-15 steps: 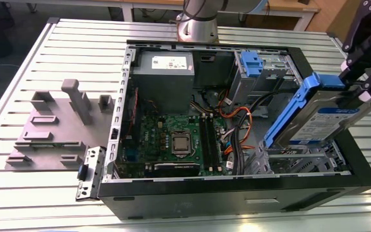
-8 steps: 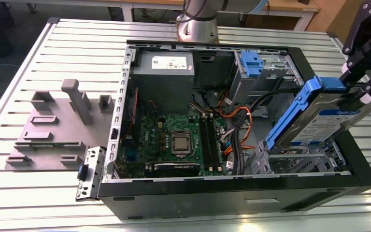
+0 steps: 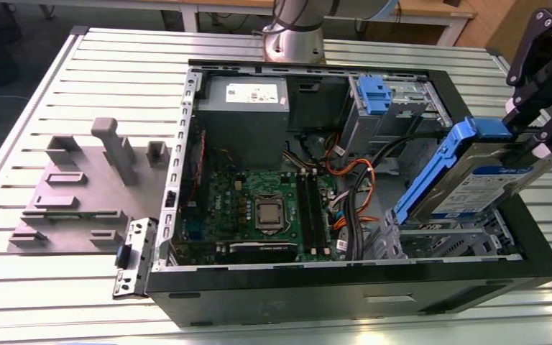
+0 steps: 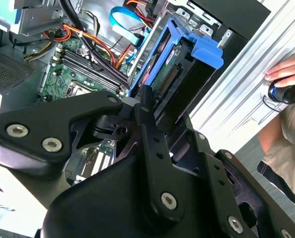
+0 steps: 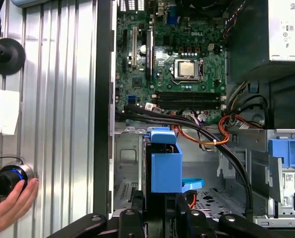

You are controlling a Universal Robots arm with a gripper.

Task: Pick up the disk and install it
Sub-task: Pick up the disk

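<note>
Gripper grasps the disk, tilted above the bay near the worktop's edge at the exterior view's right; seating it well likely means squaring it up, clear of the cables.

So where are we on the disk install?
Pickup looks done: the gripper is shut on the disk, which is held in the air, tilted. In hand: its lower end hangs at the mouth of the metal drive cage inside the open computer case. Left: seating. Most of the disk stands above the cage, not yet in.
</note>
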